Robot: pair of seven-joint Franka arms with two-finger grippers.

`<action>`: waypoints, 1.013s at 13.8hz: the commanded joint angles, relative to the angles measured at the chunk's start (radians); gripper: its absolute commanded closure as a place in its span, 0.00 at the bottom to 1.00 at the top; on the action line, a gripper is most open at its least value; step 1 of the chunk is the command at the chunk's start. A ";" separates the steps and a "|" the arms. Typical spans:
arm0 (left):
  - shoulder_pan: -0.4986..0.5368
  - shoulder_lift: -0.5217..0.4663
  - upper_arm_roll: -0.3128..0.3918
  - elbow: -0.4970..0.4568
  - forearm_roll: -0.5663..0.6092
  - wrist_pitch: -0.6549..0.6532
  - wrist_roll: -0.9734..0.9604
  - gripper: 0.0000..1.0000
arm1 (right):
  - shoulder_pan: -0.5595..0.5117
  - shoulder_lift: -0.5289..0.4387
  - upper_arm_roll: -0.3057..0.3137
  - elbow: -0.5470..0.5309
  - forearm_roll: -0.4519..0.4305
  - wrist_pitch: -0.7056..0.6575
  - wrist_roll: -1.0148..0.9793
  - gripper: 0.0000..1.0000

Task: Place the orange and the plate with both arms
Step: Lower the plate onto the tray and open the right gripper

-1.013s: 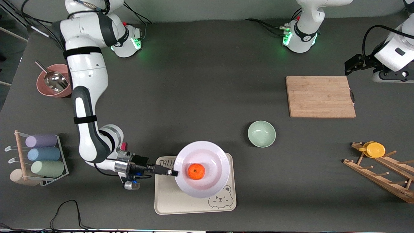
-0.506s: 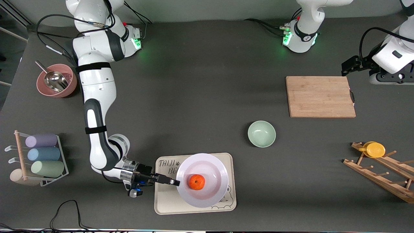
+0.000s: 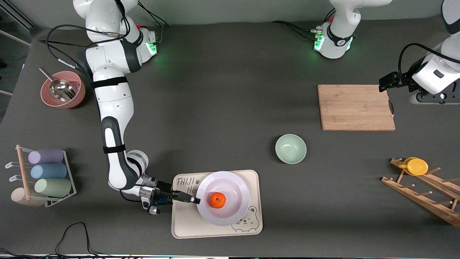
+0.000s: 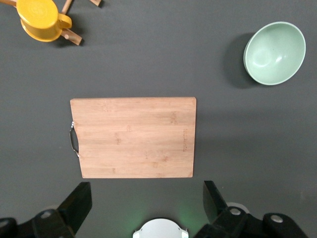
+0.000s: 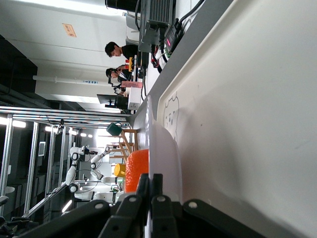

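Observation:
The white plate sits over the beige bear tray, with the orange in its middle. I cannot tell whether the plate touches the tray. My right gripper is shut on the plate's rim at the end toward the right arm. In the right wrist view the gripper pinches the thin rim of the plate, with the orange just past it and the tray alongside. My left gripper hangs open and empty by a corner of the cutting board; its own view shows the gripper spread wide.
A pale green bowl stands between tray and cutting board. A wooden rack carries a yellow cup at the left arm's end. A pink bowl with a metal scoop and a rack of pastel cups are at the right arm's end.
The right arm has carried the plate with the orange toward the front camera and lower over the tray. The left gripper has drifted slightly toward the cutting board.

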 commanded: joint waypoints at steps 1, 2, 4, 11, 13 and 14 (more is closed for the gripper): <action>0.004 0.006 -0.002 0.018 0.004 0.011 0.010 0.00 | -0.006 0.021 0.012 0.011 0.004 -0.001 -0.024 1.00; 0.007 0.007 -0.002 0.018 0.004 0.014 0.010 0.00 | -0.006 0.021 0.012 0.002 0.004 -0.001 -0.049 1.00; 0.007 0.021 -0.002 0.018 0.004 0.020 0.009 0.00 | -0.005 0.021 0.013 -0.016 0.004 -0.001 -0.080 1.00; 0.007 0.041 -0.002 0.024 0.005 0.009 0.007 0.00 | 0.000 0.008 0.013 -0.017 0.006 -0.001 -0.051 0.61; 0.008 0.041 -0.002 0.026 0.005 0.018 0.005 0.00 | 0.000 0.008 0.013 -0.017 0.006 -0.001 -0.050 0.48; 0.010 0.041 0.001 0.026 0.005 0.020 0.009 0.00 | 0.000 0.008 0.013 -0.017 0.006 -0.001 -0.050 0.46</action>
